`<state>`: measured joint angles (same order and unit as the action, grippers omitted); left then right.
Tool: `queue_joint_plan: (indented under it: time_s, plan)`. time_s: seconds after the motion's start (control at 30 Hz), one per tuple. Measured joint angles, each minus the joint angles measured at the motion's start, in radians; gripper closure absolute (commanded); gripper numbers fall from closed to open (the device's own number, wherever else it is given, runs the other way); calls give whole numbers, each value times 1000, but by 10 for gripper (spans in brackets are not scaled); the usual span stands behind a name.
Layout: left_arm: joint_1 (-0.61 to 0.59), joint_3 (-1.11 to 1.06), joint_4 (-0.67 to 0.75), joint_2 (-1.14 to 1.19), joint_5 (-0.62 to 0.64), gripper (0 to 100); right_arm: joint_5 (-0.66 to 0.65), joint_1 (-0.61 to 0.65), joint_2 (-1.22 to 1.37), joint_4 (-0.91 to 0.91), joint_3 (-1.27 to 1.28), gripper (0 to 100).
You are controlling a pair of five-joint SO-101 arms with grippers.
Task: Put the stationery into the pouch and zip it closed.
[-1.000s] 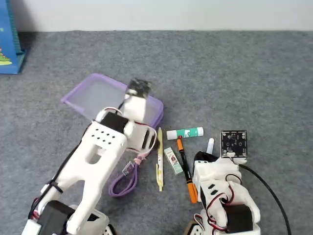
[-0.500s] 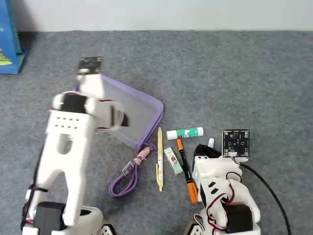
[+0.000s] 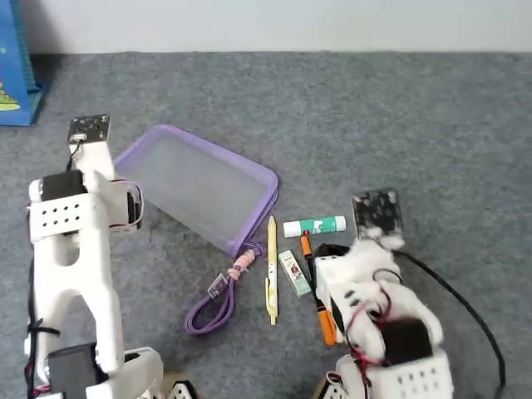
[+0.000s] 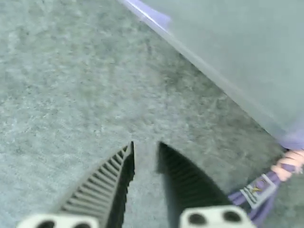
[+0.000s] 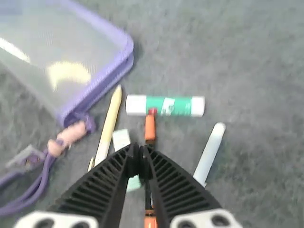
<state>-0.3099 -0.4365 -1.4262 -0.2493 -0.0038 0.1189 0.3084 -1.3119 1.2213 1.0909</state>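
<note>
The clear purple-edged pouch (image 3: 199, 187) lies flat on the grey carpet, its purple lanyard (image 3: 214, 306) trailing toward the front. Right of it lie a yellow pen (image 3: 271, 270), a small green eraser (image 3: 293, 273), an orange marker (image 3: 317, 291) and a green-and-white glue stick (image 3: 314, 225). My left gripper (image 4: 146, 147) hovers over bare carpet just left of the pouch (image 4: 228, 52), slightly open and holding nothing. My right gripper (image 5: 139, 149) is shut and empty, low over the orange marker (image 5: 150, 127) and eraser (image 5: 122, 140), with the glue stick (image 5: 165, 105) just beyond and a white stick (image 5: 209, 151) beside it.
A blue box (image 3: 12, 79) stands at the far left corner by the back wall. Open carpet stretches behind and to the right of the pouch. A black cable (image 3: 470, 320) runs from the right arm's wrist camera.
The left arm swung from above the pouch out to its left side, uncovering it. The right arm shifted forward and slightly left, toward the stationery.
</note>
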Motion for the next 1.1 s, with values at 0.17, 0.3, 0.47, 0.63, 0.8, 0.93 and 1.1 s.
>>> queue_joint_plan:
  time_s: [0.17,0.3,0.47,0.63,0.8,0.93,1.1]
  plan:
    - [-68,-2,8,0,-63,987,40,124,195,0,-87,990]
    - [-135,-2,11,0,-118,987,84,232,353,0,-187,989]
    - [-180,-14,11,-35,-167,987,157,315,592,0,-316,868]
    - [-192,-80,11,-190,-209,987,265,333,865,0,-453,748]
    - [-190,-183,26,-371,-219,987,298,377,1097,0,-577,834]
    - [-190,-279,81,-494,-219,986,336,411,1241,-20,-661,892]
    - [-192,-362,118,-588,-219,985,344,417,1369,-114,-684,898]
